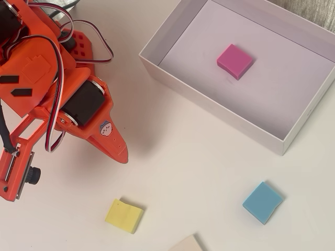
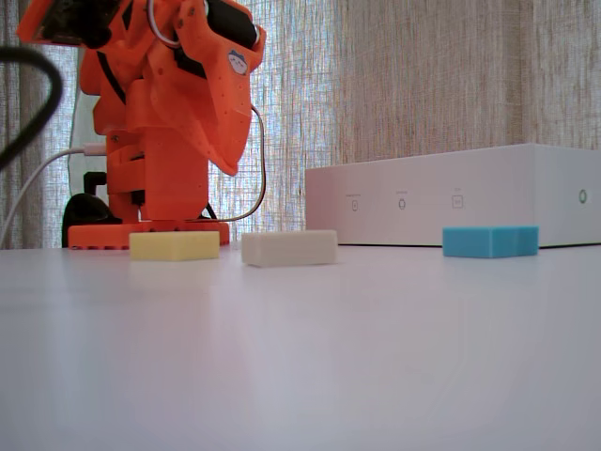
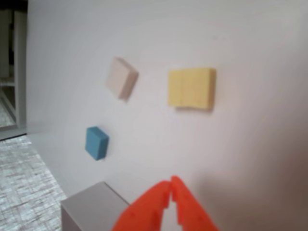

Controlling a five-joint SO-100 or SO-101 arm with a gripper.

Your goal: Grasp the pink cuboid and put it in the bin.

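The white table point(image 1: 209, 172) fills the overhead view; on it, at about one o'clock from centre, sits the bin point(image 1: 207, 104), a shallow white box with its long axis running from ten o'clock to four o'clock; in the fixed view its outer wall point(image 2: 451, 202) bears a few tiny grey marks, too small to read. The orange arm point(image 1: 47, 78) occupies the ten o'clock corner of the overhead view, with red, white and black wires looping over it; a small round sticker with a cartoon face point(image 1: 105, 127) sits on the gripper body, any writing on it too small to read. The gripper point(image 3: 171, 185) shows in the wrist view at six o'clock, its two orange fingertips touching, jaws closed with nothing between them.

The pink cuboid point(image 1: 235, 60) lies flat on the bin floor, toward the bin's twelve o'clock side, apart from every wall; it looks nearly square from above, so no long axis can be told, and its corners point roughly to twelve, three, six and nine o'clock. Outside the bin, the blue block point(image 1: 262, 202) lies at five o'clock, the yellow block point(image 1: 124, 215) at seven o'clock, and a cream block point(image 1: 186, 244) at six o'clock, cut by the frame edge; all three lie well apart.
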